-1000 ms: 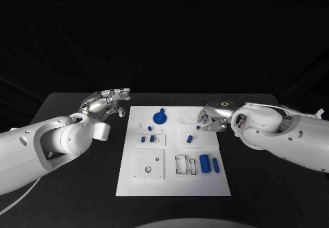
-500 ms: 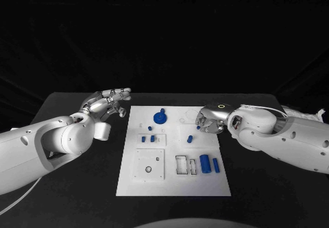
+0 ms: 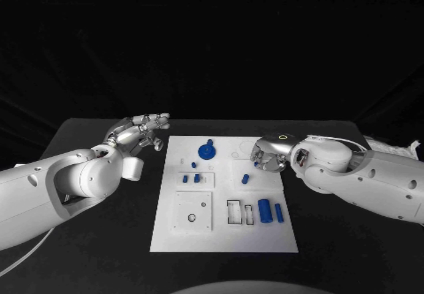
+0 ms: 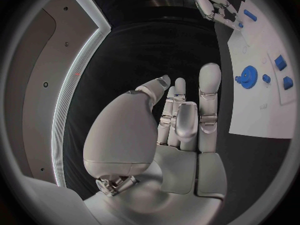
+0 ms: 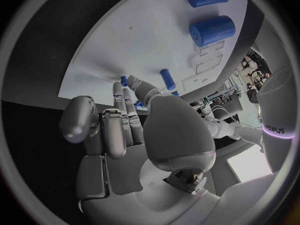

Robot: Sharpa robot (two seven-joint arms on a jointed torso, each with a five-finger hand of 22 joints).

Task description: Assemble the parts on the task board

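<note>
Board [image 3: 223, 236] lies flat mid-table [image 3: 79, 245], long axis running away from the robot. Parts on it: blue gear [image 3: 207, 151] near the far edge, flat, with a small knob on top; small peg [image 3: 193, 165] just nearer than the gear; two short pegs [image 3: 190, 179] side by side in a recessed frame on the board's left half; single peg [image 3: 245, 179] on the right half, tilted a little off the board's long axis. Near the right edge lie a thick cylinder [image 3: 264, 211] and a thin cylinder [image 3: 278, 212], long axes roughly along the board's length, parallel, just beside each other, apart. The right wrist view shows both cylinders lying flat, the thick one's round end face visible.

Left robot hand [image 3: 140, 131] sits off the board's far-left corner over bare table, one finger bent in toward the palm, the others nearly straight, holding nothing; left wrist view confirms the palm empty. Left arm comes in low, forearm angled toward the board.

Right robot hand [image 3: 269, 154] is over the board's far-right area, palm down, fingers bent toward the surface. Fingertips are near a small blue part in the right wrist view, but the fingers hide contact; cannot tell if it pinches anything. The wrist and forearm cover the board's right edge there.
</note>
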